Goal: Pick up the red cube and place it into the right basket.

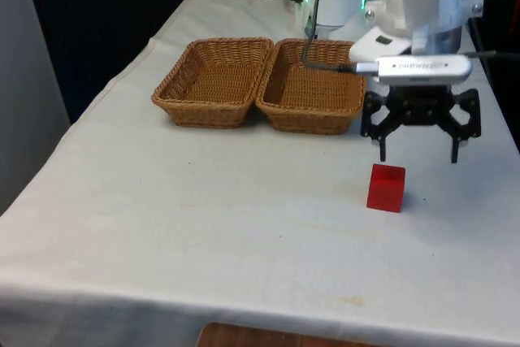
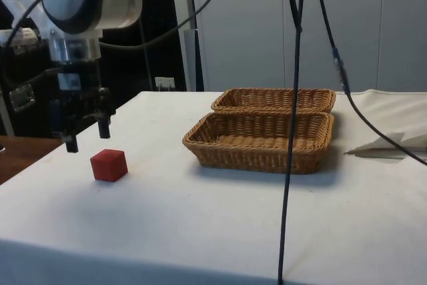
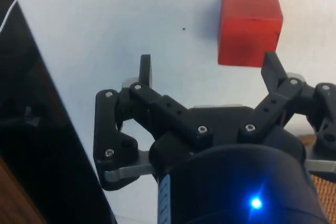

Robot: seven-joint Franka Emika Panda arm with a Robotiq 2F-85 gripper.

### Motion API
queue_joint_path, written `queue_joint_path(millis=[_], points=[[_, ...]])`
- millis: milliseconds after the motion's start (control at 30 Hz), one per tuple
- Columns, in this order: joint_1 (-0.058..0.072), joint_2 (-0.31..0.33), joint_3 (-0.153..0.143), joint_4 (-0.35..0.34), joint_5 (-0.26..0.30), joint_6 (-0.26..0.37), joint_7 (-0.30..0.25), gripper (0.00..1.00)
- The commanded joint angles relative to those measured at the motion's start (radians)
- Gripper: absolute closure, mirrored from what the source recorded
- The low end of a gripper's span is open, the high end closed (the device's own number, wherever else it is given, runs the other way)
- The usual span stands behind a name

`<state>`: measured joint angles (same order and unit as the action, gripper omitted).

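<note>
Right of centre in the front view, claw (image 1: pixel 419 150) hangs wide open, empty, just above red cube (image 1: pixel 386 188) on desk (image 1: pixel 203 217).

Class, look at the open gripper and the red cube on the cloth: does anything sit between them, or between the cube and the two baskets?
Nothing visible does. The gripper hangs open just above the red cube, slightly off to one side, with bare white cloth beneath. Only bare cloth separates the cube from the baskets.

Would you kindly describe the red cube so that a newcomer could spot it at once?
Start at the two wicker baskets side by side on the white tablecloth. Nearer the front camera and towards the front view's right, just below the open gripper, sits the red cube. It is the only small, solid red block.
</note>
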<state>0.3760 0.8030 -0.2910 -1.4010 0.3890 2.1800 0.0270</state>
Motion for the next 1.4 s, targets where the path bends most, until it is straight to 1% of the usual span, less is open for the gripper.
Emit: queue_joint_path(millis=[0,200,233,267,367,467,500,533,600,733,800,833,867,1067,1100,1133,1200,1300,1333,1367], points=[[0.006,-0.012,-0.004,-0.001,-0.006,-0.011,0.009,0.00],[0.008,-0.009,0.003,-0.016,-0.004,0.000,0.003,0.00],[0.006,-0.010,0.004,-0.010,-0.004,-0.011,0.003,0.00],[0.008,-0.009,0.004,-0.020,-0.004,0.003,0.001,0.00],[0.008,-0.008,0.003,-0.031,-0.007,0.005,-0.007,0.00],[0.004,-0.011,-0.001,-0.037,-0.010,-0.001,-0.017,0.00],[0.002,-0.012,-0.007,-0.040,-0.010,-0.005,-0.025,0.00],[0.003,-0.008,-0.006,-0.034,-0.006,-0.004,-0.022,0.00],[0.001,-0.013,-0.010,-0.041,-0.009,-0.006,-0.031,0.00],[-0.007,-0.008,-0.019,-0.043,-0.006,-0.010,-0.054,0.00],[-0.005,-0.001,-0.018,-0.041,-0.004,-0.005,-0.052,0.00],[-0.007,-0.005,-0.019,-0.043,-0.006,-0.007,-0.054,0.00],[-0.004,0.001,-0.017,-0.040,-0.004,-0.003,-0.051,0.00],[-0.005,0.032,-0.006,-0.024,-0.001,0.013,-0.039,0.00],[-0.004,0.014,-0.010,-0.037,-0.006,0.006,-0.045,0.00],[-0.005,0.037,-0.004,-0.020,-0.001,0.015,-0.037,0.00],[-0.005,0.047,-0.002,-0.014,-0.001,0.020,-0.034,0.00],[-0.002,0.061,-0.001,-0.006,-0.003,0.023,-0.031,0.00],[0.001,0.066,-0.002,-0.004,-0.004,0.025,-0.029,0.00],[-0.002,0.061,-0.003,-0.006,-0.005,0.018,-0.034,0.00]])
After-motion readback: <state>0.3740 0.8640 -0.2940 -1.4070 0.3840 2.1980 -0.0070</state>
